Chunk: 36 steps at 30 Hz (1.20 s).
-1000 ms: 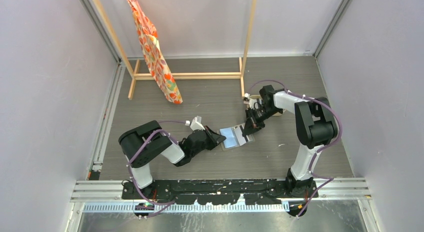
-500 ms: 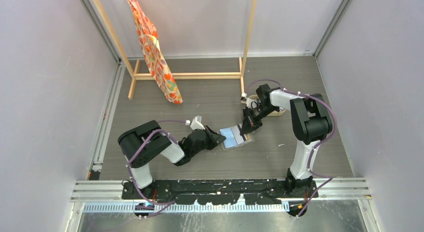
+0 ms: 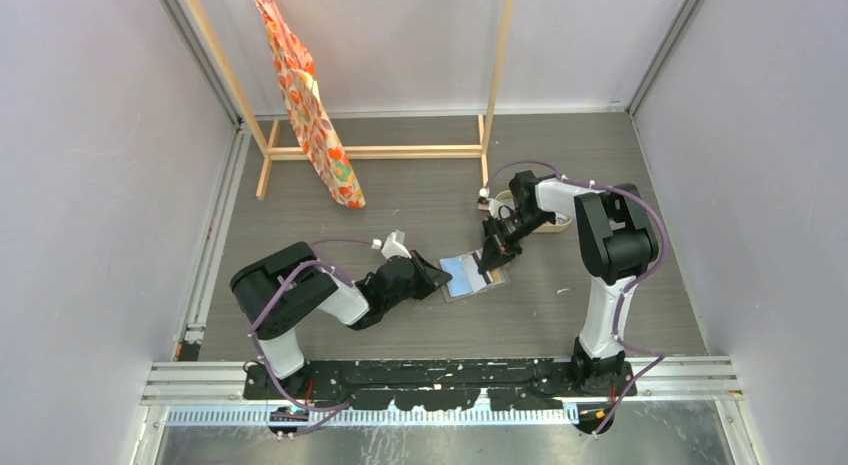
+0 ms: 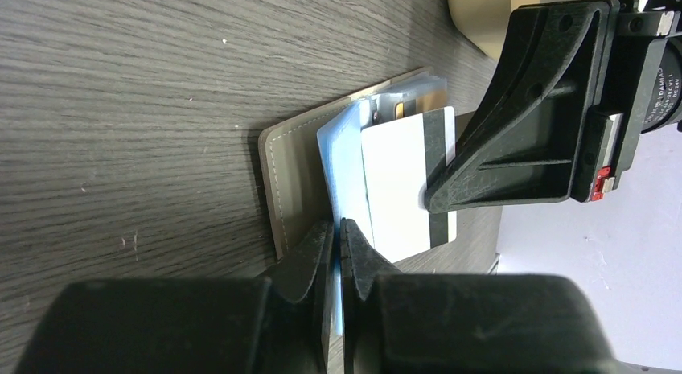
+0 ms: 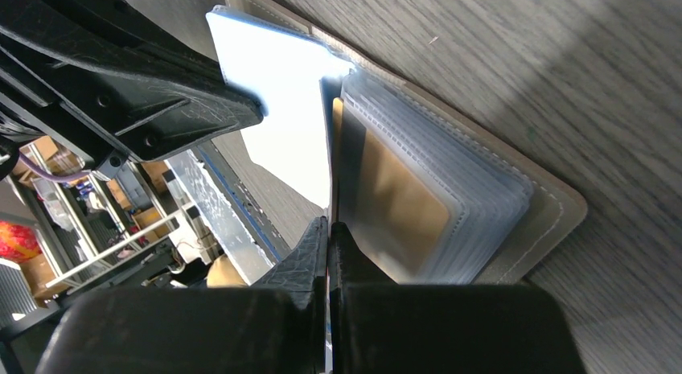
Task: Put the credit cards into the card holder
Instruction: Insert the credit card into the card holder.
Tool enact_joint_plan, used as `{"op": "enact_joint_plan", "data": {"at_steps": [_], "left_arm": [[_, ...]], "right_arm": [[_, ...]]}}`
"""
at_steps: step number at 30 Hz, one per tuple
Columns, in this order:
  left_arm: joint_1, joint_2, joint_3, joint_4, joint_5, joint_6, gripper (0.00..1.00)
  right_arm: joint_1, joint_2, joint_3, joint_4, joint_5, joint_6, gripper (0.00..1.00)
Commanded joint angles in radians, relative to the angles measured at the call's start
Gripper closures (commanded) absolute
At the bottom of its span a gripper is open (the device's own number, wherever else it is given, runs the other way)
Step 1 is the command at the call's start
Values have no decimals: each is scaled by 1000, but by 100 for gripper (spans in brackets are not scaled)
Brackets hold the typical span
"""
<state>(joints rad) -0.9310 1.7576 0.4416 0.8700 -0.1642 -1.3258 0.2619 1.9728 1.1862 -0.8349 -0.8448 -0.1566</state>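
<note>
Left wrist: left gripper (image 4: 338, 236) clenches the card holder (image 4: 288, 181) by its blue leaf (image 4: 342, 153). Just beyond it, right gripper (image 4: 427, 202) pinches a striped credit card (image 4: 398, 189).

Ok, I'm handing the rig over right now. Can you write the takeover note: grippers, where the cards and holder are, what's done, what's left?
Left gripper: shut on the pale blue flap of the card holder, which lies open on the table.
Right gripper: shut on a white striped card, held over the open holder by its clear sleeves.
Done: one tan card sits in a sleeve.
Left: slide the held card into a sleeve and release it. The tray is mostly hidden, so I cannot tell whether more cards wait there.
</note>
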Motion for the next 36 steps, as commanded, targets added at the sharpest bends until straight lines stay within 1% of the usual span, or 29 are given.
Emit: {"op": "enact_joint_plan", "data": {"at_steps": [1, 9, 15, 22, 27, 32, 36], "left_arm": [[3, -42, 24, -102, 1, 35, 92], [3, -56, 47, -172, 9, 51, 88], [3, -67, 53, -208, 3, 53, 91], [1, -70, 48, -214, -8, 50, 93], [1, -67, 49, -214, -5, 51, 93], [1, -60, 51, -208, -1, 52, 92], [2, -58, 51, -202, 2, 52, 92]], "right_arm": [[8, 6, 16, 2, -6, 0, 99], [7, -1, 18, 42, 13, 35, 99], [6, -2, 24, 54, 29, 49, 99], [-8, -62, 10, 68, 86, 54, 99], [-8, -51, 3, 76, 99, 63, 99], [-9, -82, -7, 91, 95, 67, 99], [-6, -52, -15, 96, 107, 80, 99]]}}
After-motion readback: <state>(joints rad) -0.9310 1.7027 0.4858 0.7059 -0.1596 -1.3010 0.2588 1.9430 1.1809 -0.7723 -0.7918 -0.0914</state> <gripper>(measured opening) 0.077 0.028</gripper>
